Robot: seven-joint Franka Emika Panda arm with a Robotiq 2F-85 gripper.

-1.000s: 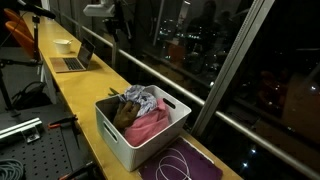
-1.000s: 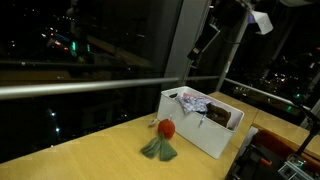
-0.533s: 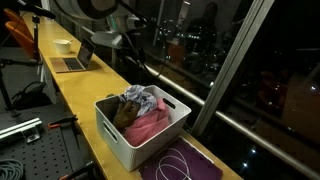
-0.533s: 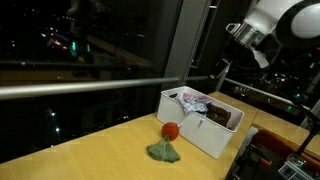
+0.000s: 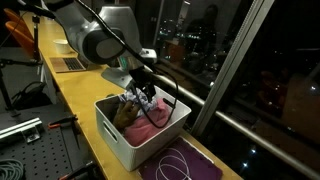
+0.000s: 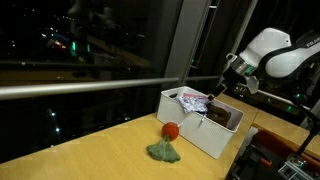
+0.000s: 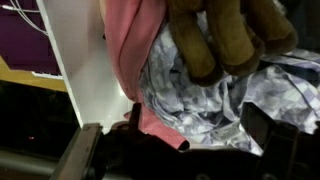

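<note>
My gripper (image 5: 140, 97) hangs just over the white bin (image 5: 118, 137), which shows in both exterior views (image 6: 192, 136). The jaws (image 7: 198, 132) are open and hold nothing. Right between them lies a grey-and-white patterned cloth (image 7: 215, 95). A brown plush toy (image 7: 225, 35) lies on top of it, and a pink cloth (image 7: 130, 45) lies beside it against the bin wall (image 7: 78, 55). In an exterior view the gripper (image 6: 217, 92) is at the bin's far end.
A red ball (image 6: 170, 129) and a green cloth (image 6: 162, 151) lie on the wooden table beside the bin. A purple mat with a white cable (image 5: 186, 164) lies next to the bin. A laptop (image 5: 68, 64) sits farther along the counter. A glass wall with a railing runs behind.
The arm has swung in from high above and come down to the bin. The gripper now hovers over the cloths inside. The green cloth and red ball have shifted a little.
</note>
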